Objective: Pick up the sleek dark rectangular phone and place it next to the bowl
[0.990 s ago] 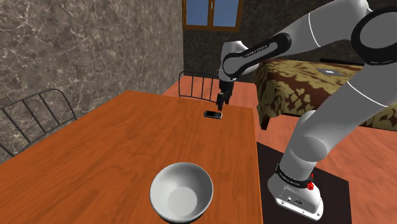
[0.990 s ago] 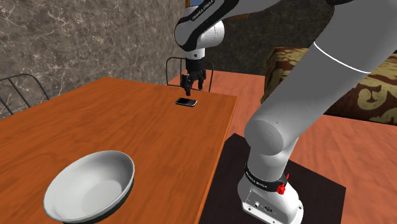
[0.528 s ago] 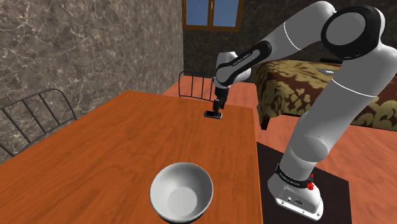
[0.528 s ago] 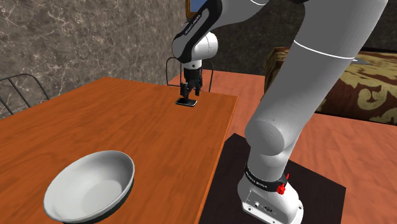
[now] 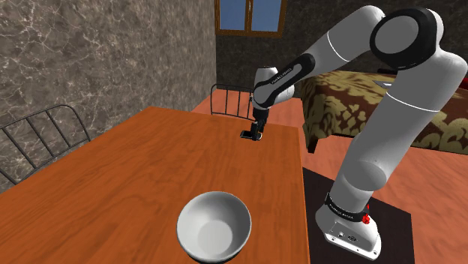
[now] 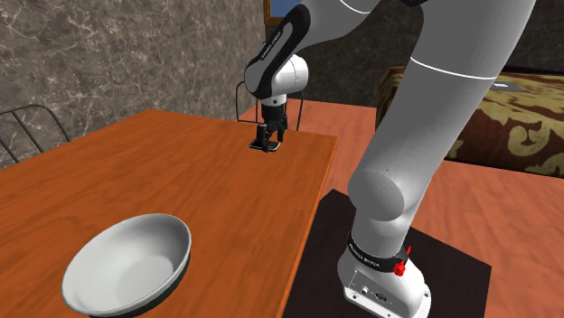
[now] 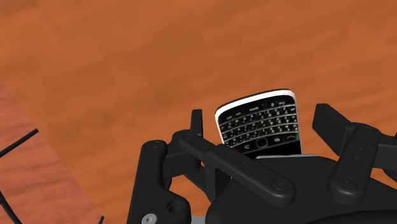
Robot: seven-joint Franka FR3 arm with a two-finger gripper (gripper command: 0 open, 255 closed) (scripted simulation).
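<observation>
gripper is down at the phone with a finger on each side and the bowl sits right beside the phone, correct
Not quite. The bowl is not beside the phone: the shoulder view shows it at the table's near end, well apart from the phone at the far end. The gripper is down at the phone, a finger on each side.

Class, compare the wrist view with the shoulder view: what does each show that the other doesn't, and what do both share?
The wrist view adds the keypad and white rim of the phone, which lies between the open end effector's fingers with a gap on either side. The shoulder view adds the pale bowl at the near end of the table, the window, the patterned bed and the white arm. Both show the phone, the end effector down around it and the orange-brown table.
</observation>
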